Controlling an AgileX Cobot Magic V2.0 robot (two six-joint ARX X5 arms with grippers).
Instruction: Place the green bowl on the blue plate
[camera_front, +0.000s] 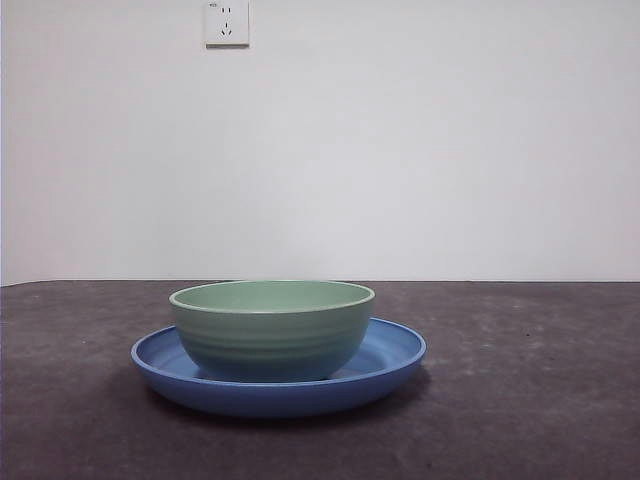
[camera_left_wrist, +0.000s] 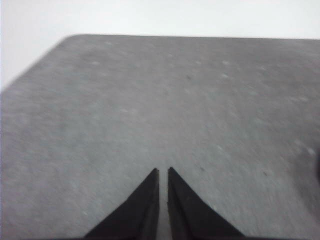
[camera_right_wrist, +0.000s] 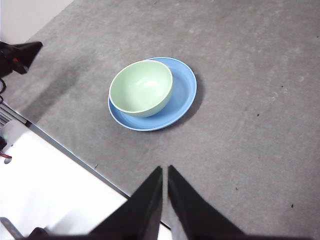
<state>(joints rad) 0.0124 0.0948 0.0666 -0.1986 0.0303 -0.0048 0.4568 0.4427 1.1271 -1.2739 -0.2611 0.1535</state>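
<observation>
- Right gripper (camera_right_wrist: 165, 170) first, in its own wrist view: jaws pressed nearly together, only a thin slit between the tips, pinching nothing. It hangs high above the grey table (camera_right_wrist: 250, 125), near the table's edge, with the pale floor showing beyond that edge.
- Same view: the green bowl (camera_right_wrist: 141, 88) sits upright on the blue plate (camera_right_wrist: 182, 90), well apart from the jaw tips. The bowl is off-centre, pushed toward one side of the plate's rim, leaving a wide blue crescent bare on the other side. Open tabletop all around the pair.
- A dark tip of the other arm shows at the picture's side edge, well clear of the dishes.
- Left wrist view: the left gripper (camera_left_wrist: 163, 172) has its jaws close together too, a narrow gap, holding nothing, over bare grey table (camera_left_wrist: 175, 100); a rounded table corner lies ahead.
- Front view: no arm in sight. The green bowl (camera_front: 272, 328) stands mouth up, level, inside the blue plate (camera_front: 395, 355). A white wall socket (camera_front: 227, 22) sits high on the wall behind.
</observation>
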